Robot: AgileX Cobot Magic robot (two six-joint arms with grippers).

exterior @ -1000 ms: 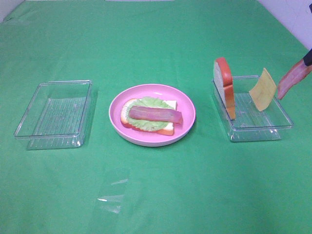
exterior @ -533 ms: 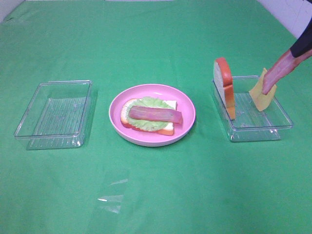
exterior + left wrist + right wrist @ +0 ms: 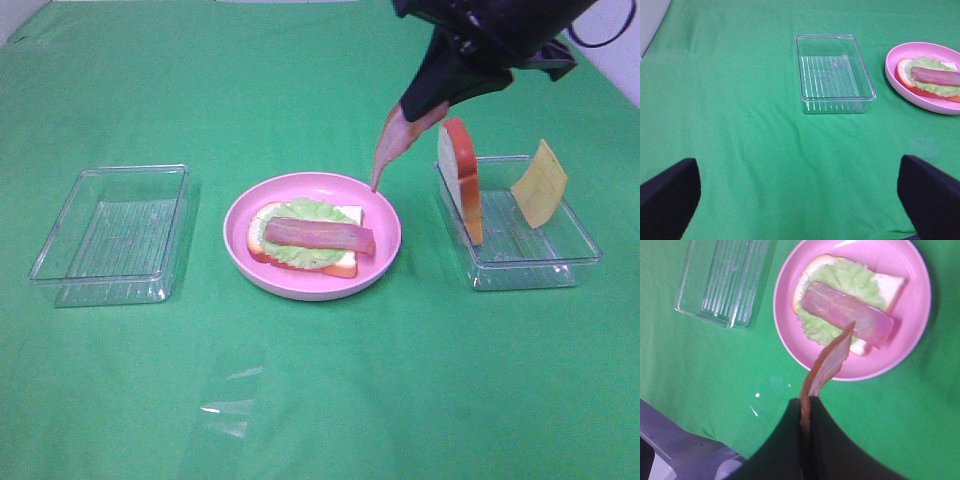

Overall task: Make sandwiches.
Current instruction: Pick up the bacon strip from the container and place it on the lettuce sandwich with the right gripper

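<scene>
Containers, as you find them on the green cloth (image 3: 320,400):

1. The left tray (image 3: 110,290) is clear plastic with a ribbed floor and sits well apart from the plate.
2. The pink plate (image 3: 300,285) stands between the two trays. It holds a flat bread slice (image 3: 346,213). The lettuce (image 3: 310,212) lies on that, and a bacon strip (image 3: 318,235) lies lengthwise across the lettuce.
3. The right tray (image 3: 525,272) holds a second bread slice (image 3: 462,180), which stands on edge against the wall nearest the plate. A cheese square (image 3: 540,183) leans tilted at the far corner on the other side. The two pieces do not touch.

Your right pincer (image 3: 425,95) has its fingers pressed together on one end of a second bacon strip (image 3: 397,140). The strip hangs from them with its free end pointing down. In the high view that end shows at the far rim of the plate, on the side toward the right tray, and it is clear of the stacked pieces. In the right wrist view the tip lines up over the strip already on the lettuce. How high it hangs above the plate cannot be told.

Your left pincer (image 3: 800,195) is spread wide with nothing between its fingers (image 3: 670,195). It hovers over bare cloth on the near side of the left tray.
</scene>
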